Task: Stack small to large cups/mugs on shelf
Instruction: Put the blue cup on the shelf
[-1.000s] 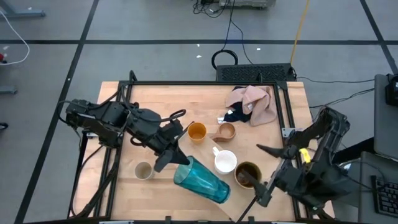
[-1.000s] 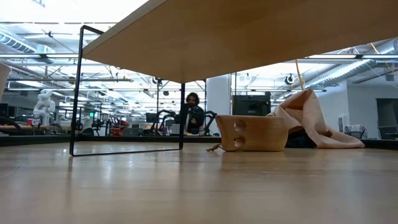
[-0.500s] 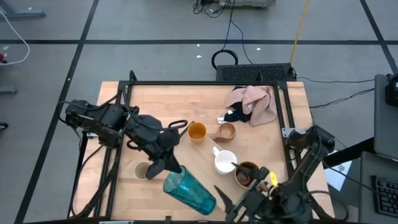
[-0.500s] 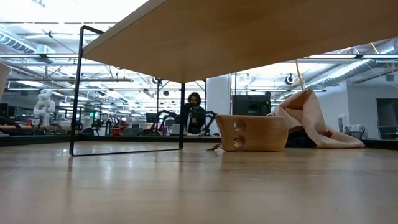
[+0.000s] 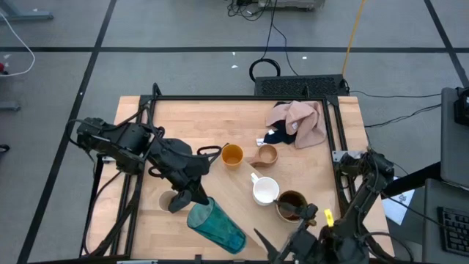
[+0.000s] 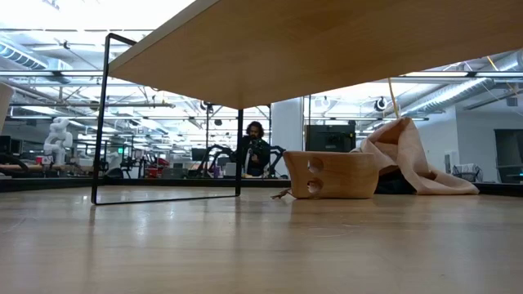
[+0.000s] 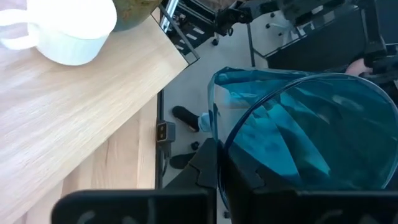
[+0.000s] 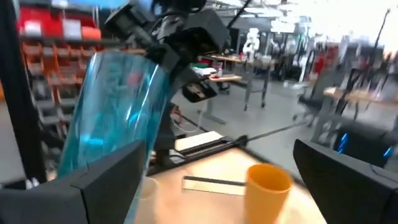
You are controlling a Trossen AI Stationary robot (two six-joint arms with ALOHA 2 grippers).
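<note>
My left gripper [image 5: 190, 198] is shut on the teal cup [image 5: 217, 228], a tall see-through vessel, over the table's near left part. The beige-grey cup [image 5: 165, 200] stands just left of it, partly hidden by the gripper. The orange cup [image 5: 232, 155], tan handled cup [image 5: 265, 155], white mug [image 5: 264, 191] and dark brown mug [image 5: 292, 206] stand mid-table on their bases. My right gripper [image 5: 284, 227] is wide open and empty at the near edge, facing the teal cup [image 8: 118, 112]. The shelf [image 6: 327, 41] shows only from below in the low view. My left gripper holds the teal cup by its wall at the open rim [image 7: 214, 134]; the wrist view looks into the cup's mouth. The fingers slant down from the table's far left. The cup sits tilted, its closed end [image 5: 238, 240] toward the near right, and it appears lifted clear.
A pink cloth [image 5: 302, 121] and a navy cloth [image 5: 278, 136] lie heaped at the far right. A thin dark rail [image 6: 100, 114] holds the shelf up. A person [image 6: 255, 147] is in the room beyond the table.
My left gripper has carried the teal cup toward the table's near left corner, still tilted. My right arm has swung from the right edge to the near edge, and its gripper has turned to face the far left, still open.
</note>
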